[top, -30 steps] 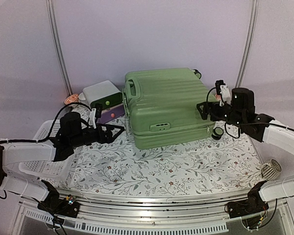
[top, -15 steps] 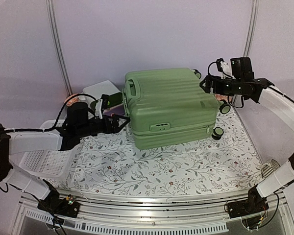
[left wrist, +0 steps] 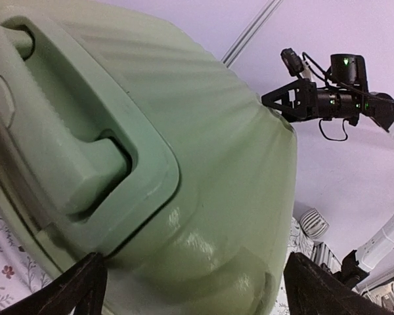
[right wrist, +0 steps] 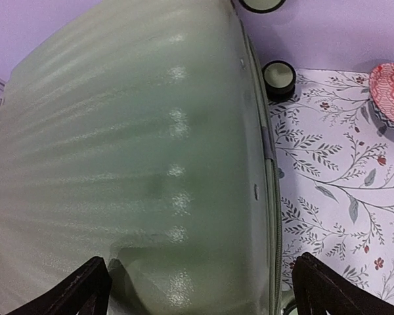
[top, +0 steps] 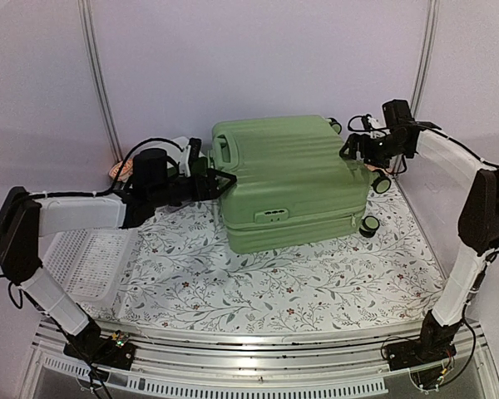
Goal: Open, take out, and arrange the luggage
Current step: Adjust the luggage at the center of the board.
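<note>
Closed luggage [top: 287, 179] lying flat at 12 o'clock on the floral tablecloth [top: 274, 283], with 1 gripper at each end.

A white perforated basket [top: 83, 266] lies at 9 o'clock near the front edge, partly under the left arm. Behind it the luggage rests on its broad side, its long axis running 9 to 3 o'clock: the green handle [top: 224, 154] points to 9 and the black wheels [top: 369, 225] to 3. The left arm reaches out low and nearly level, and the left gripper [top: 220, 183] has its jaws spread wide at the handle end. The right arm rises and bends over to the far wheel-end corner, where the right gripper [top: 349, 151] also has its jaws spread. No view shows whether either gripper touches the shell. In the right wrist view a red patterned dish [right wrist: 391, 92] is cut off at the edge.
</note>
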You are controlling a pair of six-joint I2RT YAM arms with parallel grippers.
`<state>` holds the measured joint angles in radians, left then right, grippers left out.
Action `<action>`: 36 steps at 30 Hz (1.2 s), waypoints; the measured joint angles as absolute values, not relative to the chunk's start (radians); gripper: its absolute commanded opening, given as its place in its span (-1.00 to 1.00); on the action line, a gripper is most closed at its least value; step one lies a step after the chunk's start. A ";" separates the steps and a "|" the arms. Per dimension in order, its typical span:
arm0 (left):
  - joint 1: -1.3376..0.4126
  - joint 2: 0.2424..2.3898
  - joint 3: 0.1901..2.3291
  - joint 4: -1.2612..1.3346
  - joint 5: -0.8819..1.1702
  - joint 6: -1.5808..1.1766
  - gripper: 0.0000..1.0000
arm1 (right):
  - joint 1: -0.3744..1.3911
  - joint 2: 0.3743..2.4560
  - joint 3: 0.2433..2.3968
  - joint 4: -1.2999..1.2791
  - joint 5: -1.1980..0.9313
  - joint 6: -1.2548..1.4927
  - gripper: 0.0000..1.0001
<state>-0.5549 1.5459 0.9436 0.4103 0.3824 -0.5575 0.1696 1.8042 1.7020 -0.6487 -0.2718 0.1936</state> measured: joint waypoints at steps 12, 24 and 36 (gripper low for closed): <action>-0.523 1.796 1.218 0.317 0.453 -0.607 0.88 | 0.130 1.599 1.397 -0.492 -0.422 0.139 0.98; -0.518 2.023 1.534 0.241 0.472 -0.585 0.97 | 0.179 1.199 1.055 -0.485 -0.355 0.233 0.98; -0.548 1.588 1.303 0.056 0.299 -0.414 0.97 | 0.444 1.330 1.170 -0.543 -0.135 0.324 0.98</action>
<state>-0.5476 1.5875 1.3025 0.0555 0.2993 -0.4145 0.4442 1.3300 1.1698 -0.5430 -0.1352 0.3237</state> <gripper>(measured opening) 0.983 0.990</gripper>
